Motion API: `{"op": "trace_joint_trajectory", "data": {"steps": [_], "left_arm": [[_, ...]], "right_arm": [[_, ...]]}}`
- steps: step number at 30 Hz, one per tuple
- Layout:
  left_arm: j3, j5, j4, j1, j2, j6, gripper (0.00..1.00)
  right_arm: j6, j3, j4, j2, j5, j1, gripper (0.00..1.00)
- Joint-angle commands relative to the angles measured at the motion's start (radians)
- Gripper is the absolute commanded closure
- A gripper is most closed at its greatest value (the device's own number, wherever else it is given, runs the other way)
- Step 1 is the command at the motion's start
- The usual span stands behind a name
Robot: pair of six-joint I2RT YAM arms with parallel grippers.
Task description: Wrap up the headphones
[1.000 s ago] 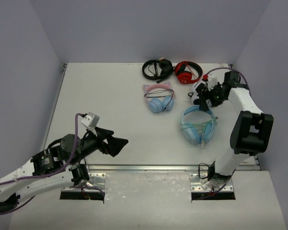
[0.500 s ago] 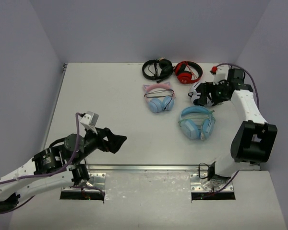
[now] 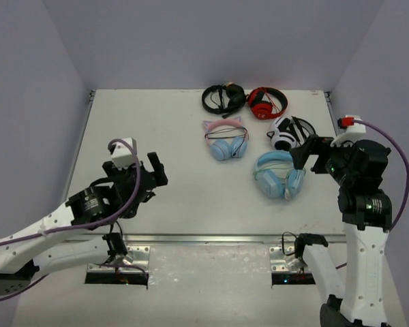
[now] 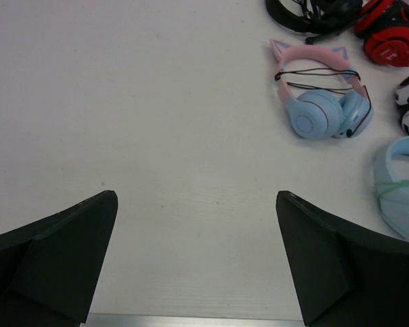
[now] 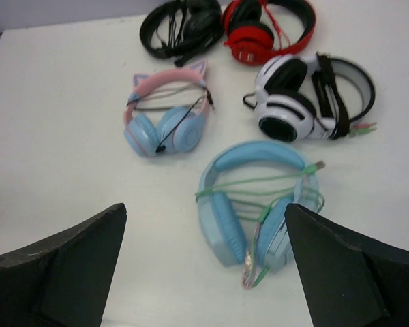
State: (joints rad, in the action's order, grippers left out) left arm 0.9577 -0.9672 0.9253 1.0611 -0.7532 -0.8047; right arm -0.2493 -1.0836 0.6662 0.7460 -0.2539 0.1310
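Note:
The headphones lie flat on the table's right half: light blue, wide headband, padded cups. Their pale green cable is wound across the cups, and a plug end sticks out near the right cup. My right gripper hangs open just right of and above them. In the right wrist view the headphones lie between and beyond my spread right gripper, untouched. My left gripper is open over bare table at the left. In the left wrist view, the headphones show at the right edge, far from my left gripper.
Pink-and-blue cat-ear headphones lie left of and behind the blue ones. White-and-black headphones sit just behind them. Black headphones and red headphones lie along the back edge. A metal rail borders the near edge.
My right arm has drawn back from above the white-and-black headphones toward the near right and risen. My left arm has shifted toward the back edge and turned its gripper that way. Both grippers stayed open.

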Motion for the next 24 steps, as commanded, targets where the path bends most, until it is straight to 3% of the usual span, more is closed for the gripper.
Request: {"op": "trace_joint_trajectory", "data": {"steps": [1, 3, 4, 6, 7, 9, 13, 17, 24], "left_arm": [[0.046, 0.031, -0.119, -0.125, -0.066, 0.129, 0.00], [0.023, 0.173, -0.285, -0.261, -0.080, 0.287, 0.00], [0.012, 0.347, -0.325, -0.429, -0.101, 0.320, 0.00], [-0.010, 0.522, -0.388, -0.678, -0.148, 0.360, 0.00], [-0.020, 0.615, -0.401, -0.731, -0.155, 0.367, 0.00], [-0.046, 0.607, -0.414, -0.805, -0.147, 0.404, 0.00], [-0.103, 0.489, -0.398, -0.810, -0.039, 0.433, 0.00], [-0.171, 0.495, -0.441, -0.808, 0.119, 0.437, 0.00], [-0.169, 0.530, -0.431, -0.808, 0.104, 0.446, 0.00]], "right_arm": [[-0.042, 0.053, 0.200, -0.069, -0.081, -0.002, 0.01], [-0.022, 0.054, 0.248, -0.117, -0.052, -0.002, 0.01], [-0.015, 0.057, 0.278, -0.169, -0.027, -0.004, 0.01], [-0.007, 0.068, 0.294, -0.229, 0.078, -0.014, 0.01], [-0.004, 0.074, 0.306, -0.282, 0.114, -0.014, 0.01], [0.001, 0.076, 0.312, -0.325, 0.165, -0.021, 0.01], [0.013, 0.106, 0.323, -0.379, 0.183, -0.048, 0.01], [0.031, 0.162, 0.293, -0.421, 0.202, -0.068, 0.01], [0.015, 0.186, 0.303, -0.395, 0.231, -0.068, 0.01]]}}
